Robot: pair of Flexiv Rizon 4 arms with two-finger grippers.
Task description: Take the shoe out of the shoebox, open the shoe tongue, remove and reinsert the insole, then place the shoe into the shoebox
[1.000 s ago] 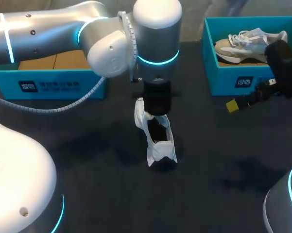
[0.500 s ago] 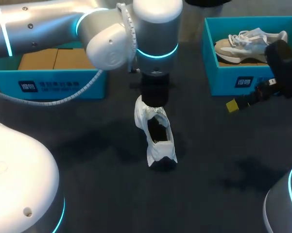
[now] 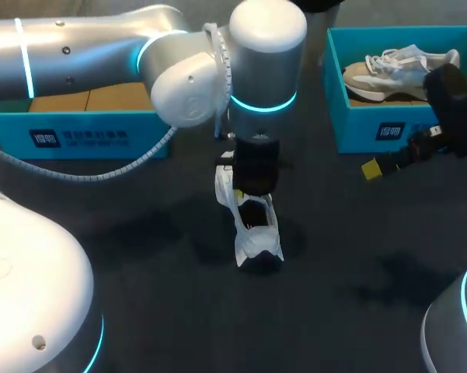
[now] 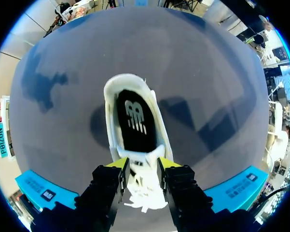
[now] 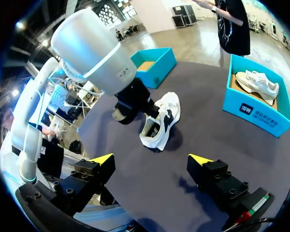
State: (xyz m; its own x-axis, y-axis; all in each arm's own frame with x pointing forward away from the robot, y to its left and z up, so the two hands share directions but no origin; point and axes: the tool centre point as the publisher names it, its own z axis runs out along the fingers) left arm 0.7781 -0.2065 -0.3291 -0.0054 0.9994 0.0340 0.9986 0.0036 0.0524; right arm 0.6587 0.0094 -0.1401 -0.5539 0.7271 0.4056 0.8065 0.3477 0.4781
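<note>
Dark worktop (image 3: 357, 256): carries all items; the white shoe (image 3: 252, 225) stands sole-down near its middle and serves as the reference point. Left arm (image 3: 101, 47): silver with lit cyan rings, comes in from the left and ends directly above the white shoe's laced front. Right arm (image 3: 454, 101): dark wrist, well apart from the white shoe on its right. Empty shoebox (image 3: 78, 136): blue, brown card floor, beyond the white shoe to the left. Second shoebox (image 3: 373, 128): blue, beyond the white shoe to the right, holding a beige-and-white sneaker (image 3: 396, 70) on its side. White shoe, further: out of both boxes, heel end pointing away from the left wrist. Left pincer (image 4: 142, 166): lowered onto the white shoe, yellow tips pressing the tongue (image 4: 142, 155) from both sides, so gripping the shoe there. Right pincer (image 5: 152, 159): fingers spread wide, holding nothing, hanging over bare worktop with the white shoe ahead of it. Insole (image 4: 135, 121): black with a white mark, lying flat inside the white shoe.
</note>
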